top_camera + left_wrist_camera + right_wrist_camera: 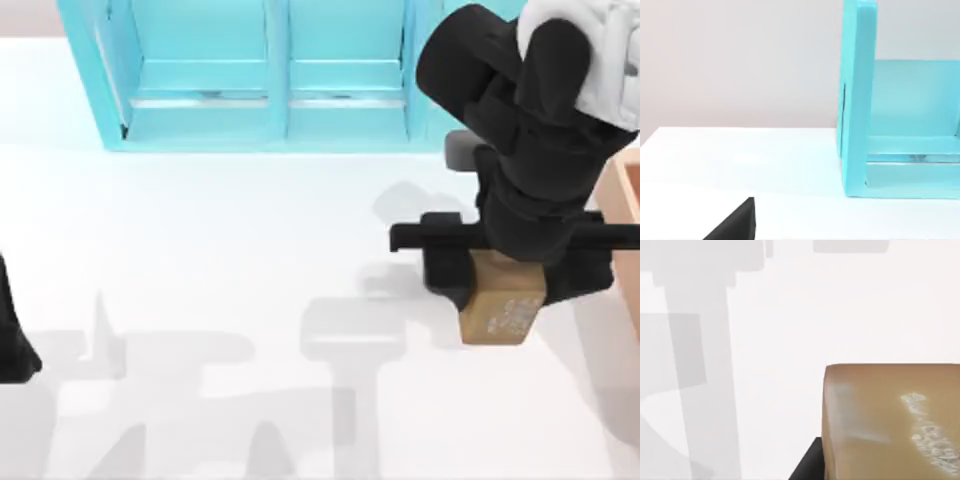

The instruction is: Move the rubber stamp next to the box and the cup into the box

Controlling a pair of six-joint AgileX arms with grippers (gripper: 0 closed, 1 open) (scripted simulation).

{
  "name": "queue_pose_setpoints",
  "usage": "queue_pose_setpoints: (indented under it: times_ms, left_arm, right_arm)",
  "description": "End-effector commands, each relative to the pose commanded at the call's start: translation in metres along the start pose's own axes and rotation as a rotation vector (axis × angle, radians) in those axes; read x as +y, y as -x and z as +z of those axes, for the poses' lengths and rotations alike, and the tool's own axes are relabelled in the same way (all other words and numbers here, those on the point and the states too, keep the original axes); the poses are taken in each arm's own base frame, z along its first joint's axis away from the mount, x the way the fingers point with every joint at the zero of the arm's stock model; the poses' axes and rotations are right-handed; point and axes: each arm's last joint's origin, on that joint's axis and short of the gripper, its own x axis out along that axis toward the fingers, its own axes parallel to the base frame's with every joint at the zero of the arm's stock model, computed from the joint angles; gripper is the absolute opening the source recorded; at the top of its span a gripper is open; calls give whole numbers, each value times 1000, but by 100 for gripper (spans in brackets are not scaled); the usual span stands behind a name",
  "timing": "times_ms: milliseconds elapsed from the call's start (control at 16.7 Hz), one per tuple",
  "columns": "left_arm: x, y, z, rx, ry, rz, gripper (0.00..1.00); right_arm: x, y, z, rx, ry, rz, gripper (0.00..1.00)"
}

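Left arm is parked way over at the table's left edge, can't tell what its claw is doing. Turquoise shelf sits along the back. Over right, the right claw is pinching the stamp, a golden-tan block with a whitish speckled mark, just beside the box.

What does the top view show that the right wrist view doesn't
Top view alone: the turquoise shelf at the back, the box at the table's right edge, the right gripper over the rubber stamp, and the left arm parked at the left edge. Right wrist view alone: the stamp's speckled face close up. Shared: the stamp, the white table and arm shadows.
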Motion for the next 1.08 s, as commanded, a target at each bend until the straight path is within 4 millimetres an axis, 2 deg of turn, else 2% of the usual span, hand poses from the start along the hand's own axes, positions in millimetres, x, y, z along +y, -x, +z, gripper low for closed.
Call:
queue_pose_setpoints:
  times_ms: [240, 420, 780, 1080]
  left_arm:
    - [0, 0, 0, 0, 0, 0, 100]
    - [0, 0, 0, 0, 0, 0, 100]
    - [0, 0, 0, 0, 0, 0, 100]
    - [0, 0, 0, 0, 0, 0, 100]
  right_arm:
    - [-58, 0, -38, 8, 1, -6, 0]
    - [-81, -3, -56, 9, 2, -7, 0]
    - [-84, -5, -59, 11, 4, -9, 0]
    - [-84, -30, -58, 7, 4, -6, 0]
